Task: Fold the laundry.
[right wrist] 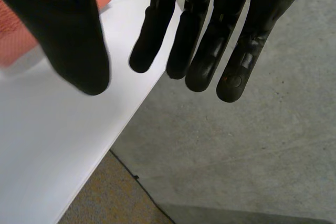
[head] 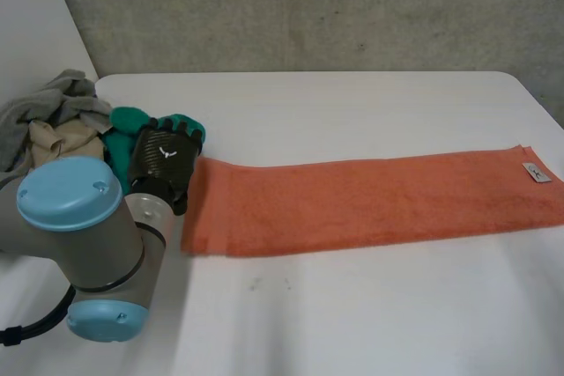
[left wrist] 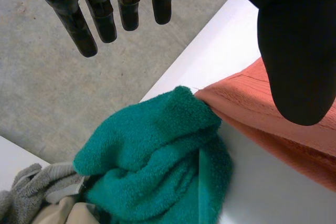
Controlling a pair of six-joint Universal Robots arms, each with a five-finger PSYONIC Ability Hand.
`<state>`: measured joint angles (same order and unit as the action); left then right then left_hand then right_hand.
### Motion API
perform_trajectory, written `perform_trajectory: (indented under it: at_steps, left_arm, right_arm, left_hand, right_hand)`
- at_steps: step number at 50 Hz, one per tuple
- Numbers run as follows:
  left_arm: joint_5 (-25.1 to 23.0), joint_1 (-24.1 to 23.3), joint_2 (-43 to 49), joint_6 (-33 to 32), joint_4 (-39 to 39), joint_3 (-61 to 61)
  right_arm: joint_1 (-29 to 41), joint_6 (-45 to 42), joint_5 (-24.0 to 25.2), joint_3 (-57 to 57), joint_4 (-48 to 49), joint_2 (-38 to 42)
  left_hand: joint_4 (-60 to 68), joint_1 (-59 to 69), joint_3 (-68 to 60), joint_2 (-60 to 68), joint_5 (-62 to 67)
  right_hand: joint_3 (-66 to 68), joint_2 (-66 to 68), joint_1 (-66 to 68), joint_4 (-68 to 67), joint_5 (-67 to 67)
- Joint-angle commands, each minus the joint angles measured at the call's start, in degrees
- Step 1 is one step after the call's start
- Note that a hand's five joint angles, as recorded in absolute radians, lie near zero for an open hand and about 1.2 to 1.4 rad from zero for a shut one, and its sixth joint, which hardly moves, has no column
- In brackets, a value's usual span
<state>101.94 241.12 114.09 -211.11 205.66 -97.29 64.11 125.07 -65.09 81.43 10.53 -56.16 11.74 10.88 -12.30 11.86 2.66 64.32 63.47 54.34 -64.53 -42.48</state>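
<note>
orange terry, one long towel (head: 370,204), lies folded into a narrow strip across the white counter (head: 352,314). one short end sits right by the left hand (head: 163,160). the other end, which carries a small white tag (head: 535,173), is well away from it.

the left arm (head: 84,235) bends up with its grey joint and light-blue caps nearest the head camera. its black hand is turned back-up over the spot where the towel's end meets a green cloth (head: 126,121). in the left wrist view the fingers (left wrist: 79,27) are straight and a little spread, with the thumb held wide of them. they hold nothing. the green cloth is bunched under the palm, and the towel's end lies under the thumb, touching the green cloth. whether the hand touches either cloth cannot be told.

beyond the green cloth, on the side away from the thumb, a grey cloth (head: 53,103) and a beige cloth (head: 62,140) are heaped together. that makes four cloths in all, one of each colour, and only the orange one is laid out flat.

the right hand (right wrist: 205,40) is also slack and holds nothing, its fingers straight and its thumb apart. its fingertips reach past the counter's edge over the grey floor (right wrist: 252,150). a corner of the orange towel shows just beside its thumb.
</note>
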Motion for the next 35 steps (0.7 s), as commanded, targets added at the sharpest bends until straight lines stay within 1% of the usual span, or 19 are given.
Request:
perform_trajectory:
  at_steps: [1,2,3,9,16,24,26,27,28,29,31,35]
  left_arm:
    - [-0.1,0.0,-0.2,0.0,0.0,-1.4]
    - [-0.1,0.1,-0.2,0.0,0.0,-1.4]
    - [-0.1,0.1,-0.2,0.0,0.0,-1.4]
    - [0.0,0.1,-0.3,0.0,0.0,-1.4]
    - [-0.2,0.1,-0.3,0.1,0.0,-1.6]
    - [0.0,-0.1,-0.3,0.1,0.0,-1.7]
    - [0.0,-0.1,-0.2,0.1,0.0,-1.7]
    - [0.0,-0.1,-0.2,0.1,0.0,-1.7]
    - [0.0,0.0,-0.3,0.1,0.0,-1.7]
    - [0.0,0.0,-0.2,0.1,0.0,-1.7]
    - [0.1,0.1,-0.3,0.1,0.0,-1.7]
    - [0.1,0.1,-0.4,0.1,0.0,-1.7]
  right_arm:
    - [0.0,1.7,3.6,2.2,-2.7,-0.5]
    - [-0.1,2.8,4.4,2.2,-2.8,-0.6]
    - [-0.2,3.2,4.7,2.2,-2.8,-0.6]
    - [-0.5,4.0,5.9,1.6,-3.0,-0.4]
    - [-0.5,3.3,6.8,0.3,-3.0,4.7]
    - [0.0,3.5,6.8,-3.4,-2.9,9.7]
    - [0.0,4.0,6.9,-4.2,-3.0,10.1]
    - [0.0,4.0,7.0,-4.3,-3.0,10.1]
    - [0.1,4.2,7.5,-4.4,-2.9,10.1]
    - [0.1,4.3,7.9,-4.4,-2.9,10.1]
    - [0.2,4.3,9.1,-4.3,-2.7,9.9]
    - [0.1,4.5,9.1,-4.4,-2.4,9.1]
  left_hand:
    - [-1.7,-0.9,2.3,-1.9,-2.7]
    - [-1.7,-0.9,2.3,-1.9,-2.7]
    - [-1.7,-0.9,2.3,-1.9,-2.7]
    - [-1.7,-0.9,2.3,-1.9,-2.7]
    - [-1.7,-0.9,2.3,-1.9,-2.7]
    - [-1.7,-0.9,2.3,-1.9,-2.7]
    - [-1.7,-0.9,2.3,-1.9,-2.7]
    - [-1.7,-0.9,2.3,-1.9,-2.7]
    - [-1.7,-0.9,2.3,-1.9,-2.7]
    - [-1.7,-0.9,2.3,-1.9,-2.7]
    - [-1.7,-0.9,2.3,-1.9,-2.7]
    - [-1.7,-0.9,2.3,-1.9,-2.7]
  right_hand:
    - [-26.8,-25.9,-16.8,27.0,14.9]
    - [-38.3,-37.5,-28.3,38.5,26.5]
    - [-39.9,-39.1,-29.9,40.1,28.1]
    - [-38.1,-37.2,-28.1,38.3,26.3]
    - [-33.9,-33.0,-23.9,34.1,22.0]
    - [-25.3,-24.5,-15.3,25.5,13.5]
    - [-14.9,-14.1,-5.0,15.1,3.1]
    - [-7.2,-6.4,2.8,7.4,-4.6]
    - [10.0,10.9,20.0,-9.8,-21.9]
    - [15.6,16.5,25.6,-15.4,-27.5]
    - [15.7,16.5,25.7,-15.5,-27.5]
    - [15.7,16.5,25.7,-15.5,-27.5]
